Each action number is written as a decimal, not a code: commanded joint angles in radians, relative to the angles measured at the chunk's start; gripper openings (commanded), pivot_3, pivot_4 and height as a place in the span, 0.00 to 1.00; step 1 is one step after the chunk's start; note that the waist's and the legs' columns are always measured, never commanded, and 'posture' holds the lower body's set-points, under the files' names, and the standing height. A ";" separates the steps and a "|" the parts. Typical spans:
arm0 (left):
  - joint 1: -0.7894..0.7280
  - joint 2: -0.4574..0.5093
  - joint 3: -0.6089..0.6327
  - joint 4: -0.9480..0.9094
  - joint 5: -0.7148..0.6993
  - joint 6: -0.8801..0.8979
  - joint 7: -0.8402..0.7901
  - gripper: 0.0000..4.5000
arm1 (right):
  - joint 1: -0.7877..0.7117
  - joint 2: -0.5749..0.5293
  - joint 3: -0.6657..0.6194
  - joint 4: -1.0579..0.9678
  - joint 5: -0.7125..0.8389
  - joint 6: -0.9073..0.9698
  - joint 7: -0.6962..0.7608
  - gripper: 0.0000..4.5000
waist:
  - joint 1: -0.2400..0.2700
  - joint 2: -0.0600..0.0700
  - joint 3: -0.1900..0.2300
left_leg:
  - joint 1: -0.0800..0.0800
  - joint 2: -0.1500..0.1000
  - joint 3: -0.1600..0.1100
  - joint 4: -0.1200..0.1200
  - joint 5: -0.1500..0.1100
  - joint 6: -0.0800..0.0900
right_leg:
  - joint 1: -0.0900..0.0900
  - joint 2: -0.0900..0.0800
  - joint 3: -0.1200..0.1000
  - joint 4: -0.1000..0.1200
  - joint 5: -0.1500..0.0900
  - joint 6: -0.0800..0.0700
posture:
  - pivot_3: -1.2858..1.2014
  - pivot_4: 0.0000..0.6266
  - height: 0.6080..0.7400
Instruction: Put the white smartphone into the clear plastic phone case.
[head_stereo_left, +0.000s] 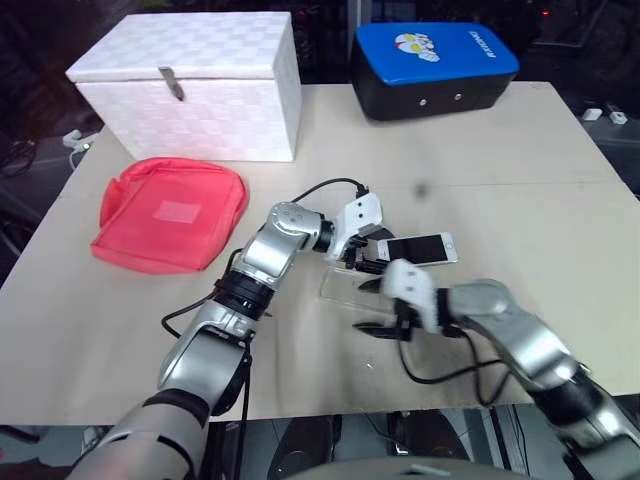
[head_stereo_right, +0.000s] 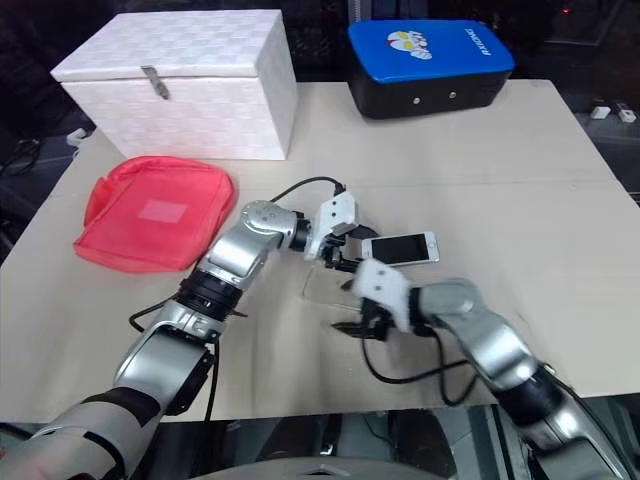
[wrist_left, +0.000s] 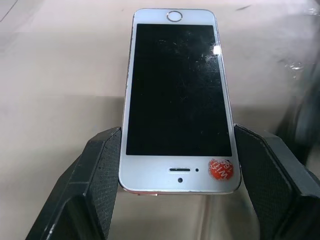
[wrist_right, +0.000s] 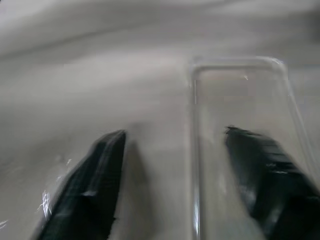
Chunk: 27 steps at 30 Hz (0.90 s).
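Observation:
The white smartphone (wrist_left: 177, 90) has a black screen and a red sticker at one corner. My left gripper (head_stereo_left: 365, 255) is shut on it, with one black pad (wrist_left: 102, 160) against each long edge. In the head views the phone (head_stereo_left: 420, 248) juts to the right from that gripper, level, just above the table's middle. The clear plastic phone case (head_stereo_left: 345, 287) lies flat on the table right below and in front of the left gripper. My right gripper (head_stereo_left: 380, 306) hangs open just over the case's near end. In the right wrist view one fingertip (wrist_right: 250, 150) is above the case (wrist_right: 240, 95) and the other is beside it.
A red fabric pouch (head_stereo_left: 170, 210) lies at the left. A white woven box (head_stereo_left: 190, 85) stands at the back left and a blue-topped black case (head_stereo_left: 435, 65) at the back right. Black cables loop near both wrists. The table's front edge (head_stereo_left: 330, 410) is close.

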 joint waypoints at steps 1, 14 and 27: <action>-0.021 -0.031 -0.004 -0.004 0.010 -0.030 0.015 0.63 | 0.194 -0.081 -0.250 -0.323 0.101 0.100 -0.037 0.71 | 0.008 0.000 0.000 | 0.000 0.000 -0.001 0.000 0.000 0.000 | 0.000 0.000 -0.001 0.000 0.000 0.000 | 0.52 0.24 1.00; -0.132 -0.190 -0.058 0.290 0.128 -0.246 0.070 0.63 | 1.056 0.040 -0.762 -0.482 0.147 -0.321 -0.231 0.71 | 0.021 0.000 0.000 | 0.012 0.000 0.004 0.001 -0.003 0.006 | 0.010 0.001 0.003 0.004 -0.001 0.001 | 0.52 0.24 1.00; -0.193 -0.293 -0.013 0.405 0.121 -0.297 0.034 0.99 | 1.067 0.019 -0.669 -0.482 0.088 -0.334 -0.284 0.73 | 0.018 0.000 0.000 | 0.012 0.000 0.005 0.002 -0.004 0.007 | 0.010 0.001 0.003 0.004 -0.002 0.003 | 0.52 0.24 1.00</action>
